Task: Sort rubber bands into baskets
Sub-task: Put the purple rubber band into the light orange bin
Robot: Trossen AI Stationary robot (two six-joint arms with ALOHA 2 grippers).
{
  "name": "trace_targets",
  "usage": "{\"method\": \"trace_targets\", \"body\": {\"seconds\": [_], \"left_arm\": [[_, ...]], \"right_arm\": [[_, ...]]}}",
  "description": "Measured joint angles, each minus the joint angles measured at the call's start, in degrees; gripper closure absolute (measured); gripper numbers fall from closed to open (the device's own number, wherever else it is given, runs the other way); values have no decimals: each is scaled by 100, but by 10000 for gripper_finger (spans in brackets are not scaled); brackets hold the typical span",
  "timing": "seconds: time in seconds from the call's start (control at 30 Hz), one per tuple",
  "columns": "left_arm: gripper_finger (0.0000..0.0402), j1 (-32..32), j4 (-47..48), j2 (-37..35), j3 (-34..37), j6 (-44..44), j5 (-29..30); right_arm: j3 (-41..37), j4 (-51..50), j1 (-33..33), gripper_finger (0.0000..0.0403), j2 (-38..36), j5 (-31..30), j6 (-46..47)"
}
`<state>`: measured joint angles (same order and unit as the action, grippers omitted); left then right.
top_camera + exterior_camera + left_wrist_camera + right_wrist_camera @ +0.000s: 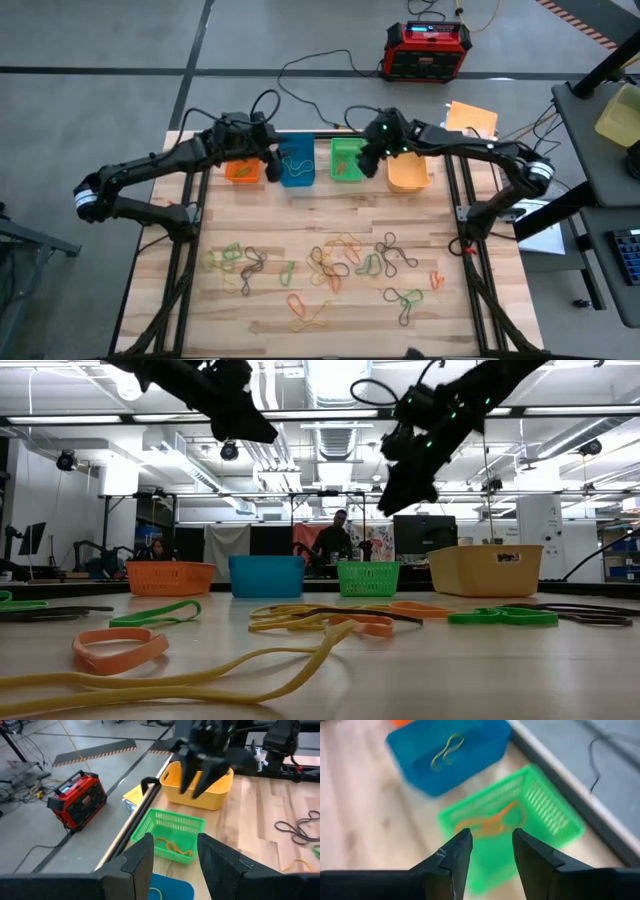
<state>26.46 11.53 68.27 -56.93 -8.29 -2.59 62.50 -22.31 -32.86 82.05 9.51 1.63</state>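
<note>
Right gripper: your right gripper (367,160) hangs above the green basket (347,160), fingers (454,854) parted with a clear gap and nothing between them.
Right arm pose: it reaches in from the right edge of the counter (330,300), bent at the elbow, wrist tipped down over the basket row.
Under the right gripper: an orange rubber band (487,824) lies inside the green basket, apart from the fingers.
Left gripper: your left gripper (275,168) sits over the left edge of the blue basket (297,165), fingers (137,860) spread apart, holding nothing.
Left arm pose: it stretches from the left edge across to the back row, forearm nearly level, raised clear of the counter in the low view.
Baskets, count: four in a row along the far edge of the counter; from your left, orange basket (241,170), blue, green, yellow-orange basket (408,172).
Blue basket contents: one yellowish band (446,751) lies on its floor.
Loose bands: a scatter of green, orange, yellow and black loops (330,262) across the middle of the counter, well apart from the baskets; they overlap, so you get no exact count, clearly over a dozen.
Beyond the counter: a red-and-black box (427,50) on the floor behind the baskets.
</note>
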Motion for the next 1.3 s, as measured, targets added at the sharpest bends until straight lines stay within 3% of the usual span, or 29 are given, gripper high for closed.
{"method": "trace_targets", "body": {"seconds": [0.23,0.4,0.53,0.73,0.93,1.3], "left_arm": [[264,-383,72,0,0,65,0],[264,-765,151,0,0,65,7],[264,-1053,204,0,0,65,42],[264,-1427,354,-53,0,68,187],[264,-1754,905,-211,0,82,1185],[264,-1807,1001,-308,7,107,1320]], "right_arm": [[0,-2033,1052,265,-531,16,805],[-11,-3235,1974,276,-525,-50,1717],[-253,-3795,2728,279,-460,-51,1808],[-800,-3717,3570,280,-456,-216,2451],[-1191,-3480,4037,280,-435,-517,3371],[-1965,-1984,4087,280,-393,-554,3457]]}}
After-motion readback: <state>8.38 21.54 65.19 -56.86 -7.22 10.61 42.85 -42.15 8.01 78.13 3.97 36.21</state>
